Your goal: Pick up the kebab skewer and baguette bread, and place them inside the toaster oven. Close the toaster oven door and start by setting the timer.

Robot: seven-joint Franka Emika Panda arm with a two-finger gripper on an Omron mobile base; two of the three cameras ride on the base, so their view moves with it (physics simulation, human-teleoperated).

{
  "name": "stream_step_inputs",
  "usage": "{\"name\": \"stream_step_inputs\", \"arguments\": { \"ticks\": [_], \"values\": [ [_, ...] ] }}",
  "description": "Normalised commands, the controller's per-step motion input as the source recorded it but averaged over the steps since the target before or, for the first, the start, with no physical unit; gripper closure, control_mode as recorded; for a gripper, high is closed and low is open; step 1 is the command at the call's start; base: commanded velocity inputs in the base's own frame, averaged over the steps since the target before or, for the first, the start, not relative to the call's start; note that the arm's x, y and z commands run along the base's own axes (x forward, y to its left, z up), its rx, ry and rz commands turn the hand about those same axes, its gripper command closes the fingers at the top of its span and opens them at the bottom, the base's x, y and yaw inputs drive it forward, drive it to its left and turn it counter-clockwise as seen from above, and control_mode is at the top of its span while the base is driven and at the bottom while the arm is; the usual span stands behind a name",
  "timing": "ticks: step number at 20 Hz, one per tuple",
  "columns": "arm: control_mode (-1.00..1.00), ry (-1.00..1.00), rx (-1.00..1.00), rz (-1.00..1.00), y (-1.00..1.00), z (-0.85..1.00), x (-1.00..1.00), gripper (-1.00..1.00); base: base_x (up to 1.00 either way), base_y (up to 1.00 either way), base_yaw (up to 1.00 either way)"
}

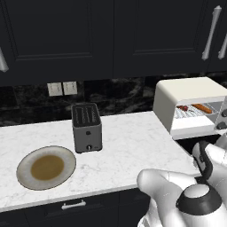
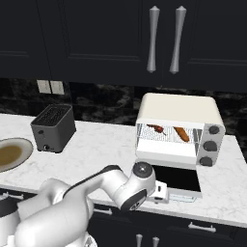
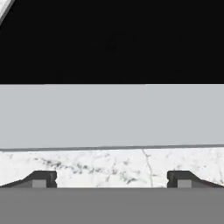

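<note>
Left base view: the oven [image 1: 177,106] stands open, skewer [image 1: 182,107] and baguette [image 1: 203,107] on its rack.

Right base view: the door [image 2: 176,177] lies flat, its front edge just ahead of the arm's wrist.

Hand view: the pincer [image 3: 111,179] gapes wide, empty, over the tabletop [image 3: 109,164], the door's silver edge just ahead.

The dropped toaster oven door [image 2: 176,177] fronts the oven mouth; bare counter [image 2: 101,144] separates it from the slot toaster [image 2: 53,128].

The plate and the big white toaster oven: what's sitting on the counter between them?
The small dark-grey slot toaster stands between the plate and the toaster oven, with bare marble counter either side, seen in the left base view.
</note>
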Motion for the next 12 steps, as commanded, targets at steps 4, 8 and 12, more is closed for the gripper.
{"name": "stream_step_inputs", "arguments": {
  "ticks": [4, 8, 12],
  "values": [
    [-1.00, 0.00, 0.03, -0.03, -0.10, -0.11, 0.22, -1.00, 0.00, 0.00, 0.00],
    [-1.00, 0.00, 0.03, -0.02, -0.03, -0.15, 0.07, -1.00, 0.00, 0.00, 0.00],
    [-1.00, 0.00, 0.01, -0.01, 0.00, -0.28, 0.12, -1.00, 0.00, 0.00, 0.00]
  ]
}}
